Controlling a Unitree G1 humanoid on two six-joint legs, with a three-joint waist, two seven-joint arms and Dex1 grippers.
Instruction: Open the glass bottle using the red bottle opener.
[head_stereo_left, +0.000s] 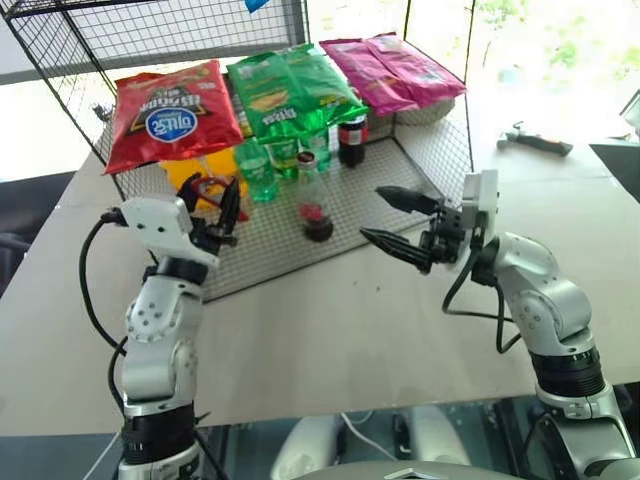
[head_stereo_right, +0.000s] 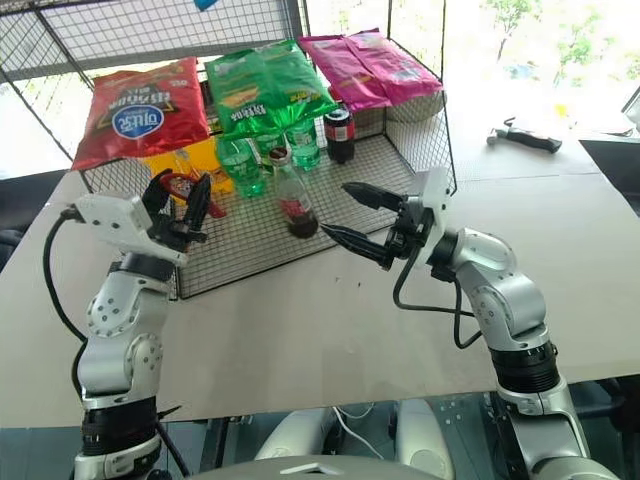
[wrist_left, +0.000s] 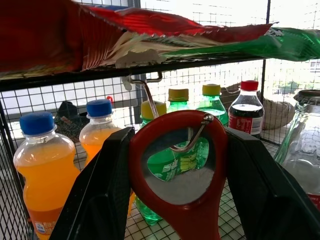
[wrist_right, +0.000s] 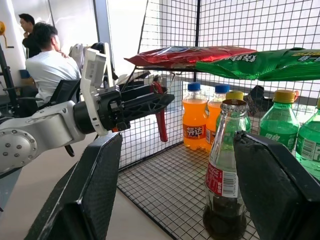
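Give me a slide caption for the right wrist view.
Open right gripper faces the glass bottle; left gripper holds the red bottle opener.

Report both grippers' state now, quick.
Left gripper: shut on the red bottle opener.
Right gripper: open, holding nothing, beside the glass bottle.

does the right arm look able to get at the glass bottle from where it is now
Probably yes. The right gripper is open and aimed at the glass bottle, which stands apart from the green bottles behind it, with bare wire shelf in between.
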